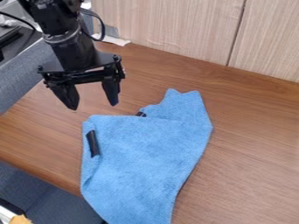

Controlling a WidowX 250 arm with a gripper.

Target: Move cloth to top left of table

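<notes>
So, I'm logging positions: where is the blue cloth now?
In the camera view, the blue cloth lies at lower centre on the wooden table, its lower left lapping over the edge, below and right of the open end effector.

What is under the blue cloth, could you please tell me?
The blue cloth lies partly on the wooden table and extends past its edge. Anything else beneath is covered; a black strip shows at the cloth's left side.

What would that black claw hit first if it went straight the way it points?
Probably the blue cloth, by its upper-left corner, or the wooden table just beside it; how high the open gripper hangs is unclear here.
</notes>
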